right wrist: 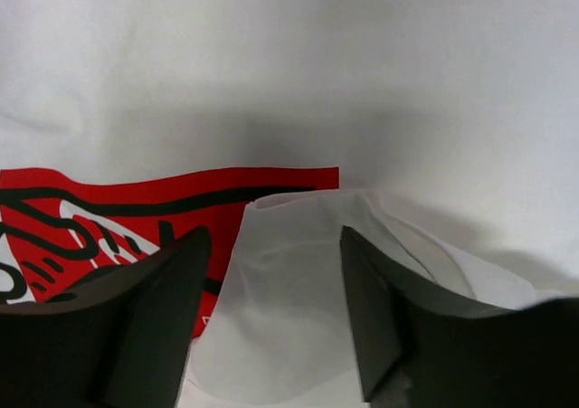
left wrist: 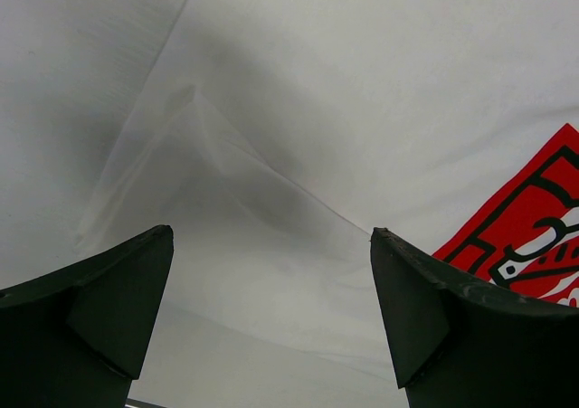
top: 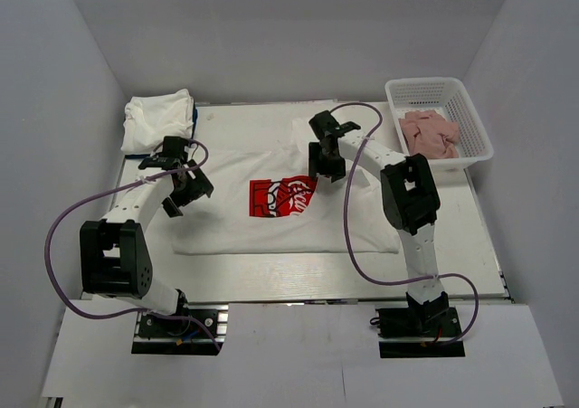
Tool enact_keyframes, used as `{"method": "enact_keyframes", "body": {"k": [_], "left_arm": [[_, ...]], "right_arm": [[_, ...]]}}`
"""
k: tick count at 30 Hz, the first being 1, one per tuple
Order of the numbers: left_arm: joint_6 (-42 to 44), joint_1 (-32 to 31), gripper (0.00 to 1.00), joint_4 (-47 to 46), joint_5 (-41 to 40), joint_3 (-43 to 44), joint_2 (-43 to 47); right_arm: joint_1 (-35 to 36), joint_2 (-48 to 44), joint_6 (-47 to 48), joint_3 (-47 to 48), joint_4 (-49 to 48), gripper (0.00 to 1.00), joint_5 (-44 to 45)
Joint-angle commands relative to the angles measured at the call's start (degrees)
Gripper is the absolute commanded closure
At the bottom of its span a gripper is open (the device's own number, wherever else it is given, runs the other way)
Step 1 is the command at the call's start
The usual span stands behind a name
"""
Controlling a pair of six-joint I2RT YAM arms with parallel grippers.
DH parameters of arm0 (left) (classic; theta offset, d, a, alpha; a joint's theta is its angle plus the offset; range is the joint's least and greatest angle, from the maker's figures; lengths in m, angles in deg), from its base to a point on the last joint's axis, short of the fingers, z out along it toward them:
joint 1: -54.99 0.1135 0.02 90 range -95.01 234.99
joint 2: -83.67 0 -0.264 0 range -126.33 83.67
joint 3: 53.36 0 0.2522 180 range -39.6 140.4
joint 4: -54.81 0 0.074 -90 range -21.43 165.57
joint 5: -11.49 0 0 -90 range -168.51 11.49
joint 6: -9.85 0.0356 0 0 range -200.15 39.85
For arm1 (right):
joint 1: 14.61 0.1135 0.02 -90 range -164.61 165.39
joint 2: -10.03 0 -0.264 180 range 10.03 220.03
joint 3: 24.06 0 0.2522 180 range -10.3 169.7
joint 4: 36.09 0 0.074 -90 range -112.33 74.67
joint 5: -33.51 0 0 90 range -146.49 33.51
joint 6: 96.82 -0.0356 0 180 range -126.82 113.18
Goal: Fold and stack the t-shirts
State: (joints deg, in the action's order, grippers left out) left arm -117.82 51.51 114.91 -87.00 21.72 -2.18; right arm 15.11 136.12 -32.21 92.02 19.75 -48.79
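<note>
A white t-shirt [top: 271, 225] with a red square print [top: 282, 197] lies spread flat on the table. My left gripper [top: 185, 191] hovers low over its left part. Its jaws stand wide open in the left wrist view [left wrist: 271, 236], with creased white cloth [left wrist: 298, 109] below. My right gripper [top: 326, 166] is down on the shirt just right of the print. There its jaws [right wrist: 274, 236] stand partly apart around a raised fold of white cloth [right wrist: 280, 299], beside the print's corner [right wrist: 271, 186]. A folded white t-shirt bundle [top: 158, 118] sits at the back left.
A white plastic basket [top: 472, 123] holding pink cloths [top: 430, 132] stands at the back right corner. White walls close in the table on three sides. Purple cables loop from both arms over the table's near part.
</note>
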Motion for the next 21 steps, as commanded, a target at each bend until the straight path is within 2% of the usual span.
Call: {"method": "enact_keyframes", "body": {"k": [1,2,5,6,10,12,17,21], "left_arm": [[0.8,0.2,0.0,-1.0,-0.2,-0.2,0.8],[0.8,0.2,0.0,-1.0,-0.2,-0.2,0.8],[0.8,0.2,0.0,-1.0,-0.2,-0.9,1.3],[0.8,0.2,0.0,-1.0,-0.2,-1.5,1.3],[0.8,0.2,0.0,-1.0,-0.2,-1.5,1.3],[0.8,0.2,0.0,-1.0,0.3,-1.5,1.3],[0.8,0.2,0.0,-1.5,0.3,-2.0,1.8],[1.3,0.2,0.0,-2.1,0.3,-2.5,2.4]], "right_arm": [[0.3,1.2,-1.3,0.8,-0.2,0.38,1.6],[0.3,1.3,-1.5,0.9,-0.3,0.53,2.1],[0.3,0.6,-1.6,0.9,-1.2,0.79,3.3],[0.3,0.6,-1.4,0.7,-1.6,0.83,3.6],[0.3,1.1,-1.2,1.5,-1.4,0.89,3.5],[0.2,1.9,-1.1,1.7,-1.1,1.0,3.0],[0.8,0.3,-0.1,2.2,-2.0,1.0,2.5],[1.8,-4.8,0.3,0.3,-5.5,1.0,2.4]]}}
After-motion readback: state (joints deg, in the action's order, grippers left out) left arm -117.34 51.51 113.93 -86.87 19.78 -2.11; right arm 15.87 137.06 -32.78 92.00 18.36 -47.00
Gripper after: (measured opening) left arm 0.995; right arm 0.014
